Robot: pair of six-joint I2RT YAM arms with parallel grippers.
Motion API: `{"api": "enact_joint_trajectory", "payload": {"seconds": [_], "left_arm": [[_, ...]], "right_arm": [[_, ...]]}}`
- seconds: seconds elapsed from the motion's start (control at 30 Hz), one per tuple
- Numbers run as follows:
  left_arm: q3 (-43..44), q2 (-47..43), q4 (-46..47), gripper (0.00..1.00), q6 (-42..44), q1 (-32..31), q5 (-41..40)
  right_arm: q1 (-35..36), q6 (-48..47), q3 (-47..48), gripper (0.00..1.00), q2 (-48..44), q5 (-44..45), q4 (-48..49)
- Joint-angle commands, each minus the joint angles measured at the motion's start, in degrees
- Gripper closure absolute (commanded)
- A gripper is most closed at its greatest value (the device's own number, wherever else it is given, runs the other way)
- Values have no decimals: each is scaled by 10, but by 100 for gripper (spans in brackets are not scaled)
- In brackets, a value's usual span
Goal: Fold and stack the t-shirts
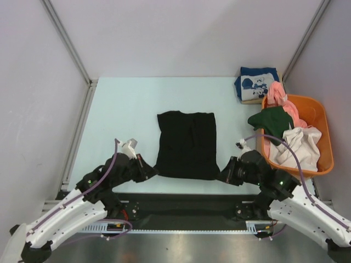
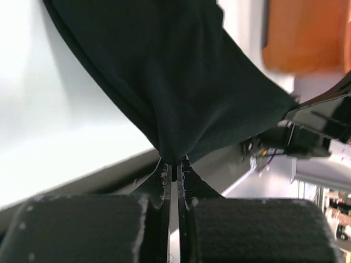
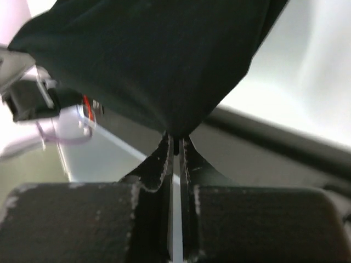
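A black t-shirt (image 1: 187, 143) lies as a folded rectangle in the middle of the table. My left gripper (image 1: 154, 172) is shut on its near left corner; the black cloth (image 2: 181, 82) pulls taut from the fingertips in the left wrist view. My right gripper (image 1: 221, 176) is shut on its near right corner, and the cloth (image 3: 153, 60) is pinched the same way in the right wrist view. A folded navy t-shirt with white print (image 1: 256, 84) lies at the far right. Pink (image 1: 278, 94), dark green (image 1: 270, 121) and off-white (image 1: 299, 145) t-shirts hang out of the basket.
An orange plastic basket (image 1: 322, 123) stands at the right edge of the table, close to my right arm. Grey walls with metal rails close the table on left, back and right. The black mounting rail (image 1: 186, 205) runs along the near edge.
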Motion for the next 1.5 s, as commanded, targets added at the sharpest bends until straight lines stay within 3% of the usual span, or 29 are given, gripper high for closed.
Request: {"api": "enact_joint_trajectory", "payload": {"seconds": [0.0, 0.17, 0.3, 0.47, 0.67, 0.83, 1.43, 1.47], "left_arm": [[42, -18, -115, 100, -40, -28, -61], [123, 48, -125, 100, 17, -28, -122], [178, 116, -86, 100, 76, -8, -135], [220, 208, -15, 100, 134, 84, -68], [289, 345, 46, 100, 194, 162, -1], [371, 472, 44, 100, 219, 191, 16], [564, 723, 33, 100, 233, 280, 56], [573, 735, 27, 96, 232, 282, 59]], "right_arm": [[61, 84, 22, 100, -22, 91, -66], [69, 29, 125, 100, 82, 158, -97], [2, -37, 196, 100, 155, 153, -96], [-126, -121, 228, 100, 225, 85, -40], [-207, -198, 269, 100, 335, 26, 15], [-247, -236, 324, 100, 429, 11, 34], [-315, -293, 498, 100, 658, -54, 66], [-318, -293, 506, 100, 673, -58, 67]]}}
